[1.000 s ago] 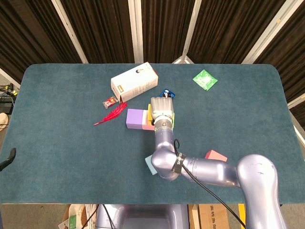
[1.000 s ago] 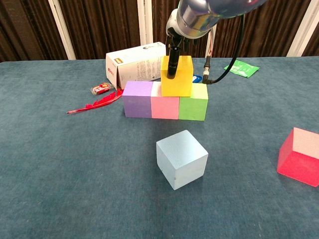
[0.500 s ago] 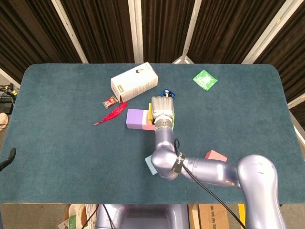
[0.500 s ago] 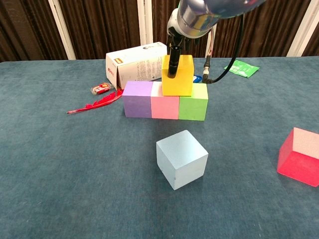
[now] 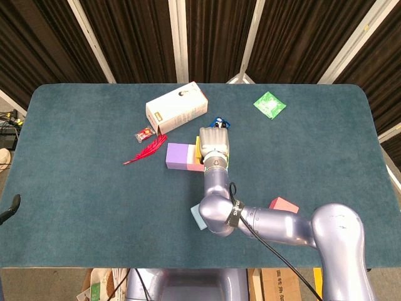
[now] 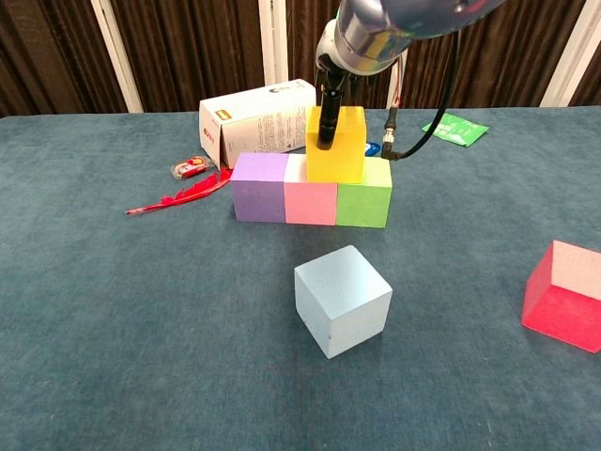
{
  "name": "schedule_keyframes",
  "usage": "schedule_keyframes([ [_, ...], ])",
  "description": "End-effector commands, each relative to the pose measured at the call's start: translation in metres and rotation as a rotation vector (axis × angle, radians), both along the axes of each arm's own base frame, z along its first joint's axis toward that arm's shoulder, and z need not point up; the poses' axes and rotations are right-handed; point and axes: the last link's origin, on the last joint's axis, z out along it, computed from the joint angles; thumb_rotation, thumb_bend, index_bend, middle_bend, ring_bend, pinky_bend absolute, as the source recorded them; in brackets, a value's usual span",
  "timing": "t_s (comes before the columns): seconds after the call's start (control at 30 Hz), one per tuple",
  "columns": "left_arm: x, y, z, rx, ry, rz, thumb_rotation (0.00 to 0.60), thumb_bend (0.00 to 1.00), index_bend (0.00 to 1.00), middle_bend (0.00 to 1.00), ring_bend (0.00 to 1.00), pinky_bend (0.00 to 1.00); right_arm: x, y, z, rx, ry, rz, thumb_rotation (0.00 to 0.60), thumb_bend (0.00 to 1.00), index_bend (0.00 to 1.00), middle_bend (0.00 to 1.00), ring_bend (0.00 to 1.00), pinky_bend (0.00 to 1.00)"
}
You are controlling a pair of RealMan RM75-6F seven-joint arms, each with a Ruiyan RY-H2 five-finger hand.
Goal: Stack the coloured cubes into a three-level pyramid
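Note:
A purple cube (image 6: 260, 186), a pink cube (image 6: 311, 199) and a green cube (image 6: 364, 199) stand in a row on the teal table (image 6: 141, 310). A yellow cube (image 6: 345, 150) sits on top, over the pink and green ones. My right hand (image 5: 214, 143) comes down on it from above and grips it, with one finger (image 6: 326, 120) down its front face. From the head view the hand hides most of the yellow, pink and green cubes. A light blue cube (image 6: 343, 301) lies tilted in front of the row. A red cube (image 6: 563, 296) stands at the right. My left hand just shows at the left edge of the head view.
Behind the row lies a white carton (image 6: 254, 117). A red feather (image 6: 178, 195) and a small red wrapper (image 6: 191, 168) lie to its left. A green packet (image 5: 269, 104) is at the back right, and a small blue item (image 5: 219, 121) is just behind the cubes.
The yellow cube and my right hand have shifted very slightly to the right on the row. Nothing else moved.

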Motion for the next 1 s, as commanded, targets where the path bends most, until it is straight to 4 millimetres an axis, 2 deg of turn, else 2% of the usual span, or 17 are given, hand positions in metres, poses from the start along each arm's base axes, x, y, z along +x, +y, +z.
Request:
schedule_keyframes([
  [0.03, 0.0, -0.0001, -0.0001, 0.0, 0.0, 0.0, 0.6, 0.35, 0.05, 0.01, 0.0, 0.0, -0.0005, -0.0003, -0.0003, 0.001, -0.002, -0.002, 0.6, 0.27, 0.39, 0.35, 0.13, 0.0],
  [0.43, -0.0001, 0.0001, -0.0004, 0.003, -0.001, 0.002, 0.6, 0.35, 0.05, 0.01, 0.0, 0.0, -0.0001, -0.001, 0.0007, -0.005, -0.003, -0.003, 0.6, 0.27, 0.39, 0.34, 0.13, 0.0],
  [0.6, 0.0, 0.0001, -0.0003, 0.004, -0.001, 0.002, 0.6, 0.35, 0.05, 0.01, 0.0, 0.0, -0.0008, -0.0018, 0.0011, -0.005, -0.006, -0.007, 0.6, 0.27, 0.34, 0.31, 0.13, 0.0],
  [1.0, 0.0001, 0.0, -0.0005, 0.006, -0.002, 0.002, 0.6, 0.35, 0.05, 0.01, 0.0, 0.0, 0.0009, -0.0002, 0.0015, 0.004, -0.001, -0.003, 0.6, 0.27, 0.33, 0.31, 0.12, 0.0],
])
